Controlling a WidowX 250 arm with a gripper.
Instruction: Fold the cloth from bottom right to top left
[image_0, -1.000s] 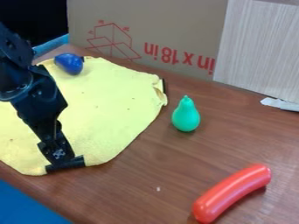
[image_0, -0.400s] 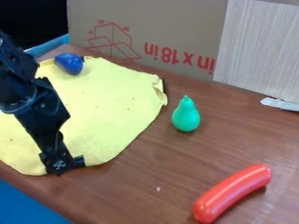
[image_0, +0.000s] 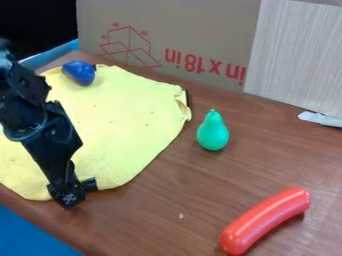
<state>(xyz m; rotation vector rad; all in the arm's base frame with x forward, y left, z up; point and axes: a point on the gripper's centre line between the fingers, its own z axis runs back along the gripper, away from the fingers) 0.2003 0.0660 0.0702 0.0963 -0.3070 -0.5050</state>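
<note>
The black gripper (image_0: 72, 192) is at the lower left, over the bottom edge of the yellow cloth (image_0: 127, 125). It stands open, a black clip on the cloth's edge showing at its right side, the fingers largely hidden by the gripper's body. The cloth lies spread out on the table, with a small curled fold at its right corner. Part of its left side is covered by the arm. I cannot tell whether the gripper touches the cloth.
A blue toy (image_0: 79, 73) rests on the cloth's upper left part. On the brown table (image_0: 180, 195) stand a green pear (image_0: 212, 131) and, lower right, a red sausage (image_0: 265, 220). A cardboard box (image_0: 194, 35) and a pale board (image_0: 297, 55) border the back.
The gripper has shifted slightly down in the view and tilted, its lower end now past the cloth's bottom edge. The cloth and the toys have stayed put.
</note>
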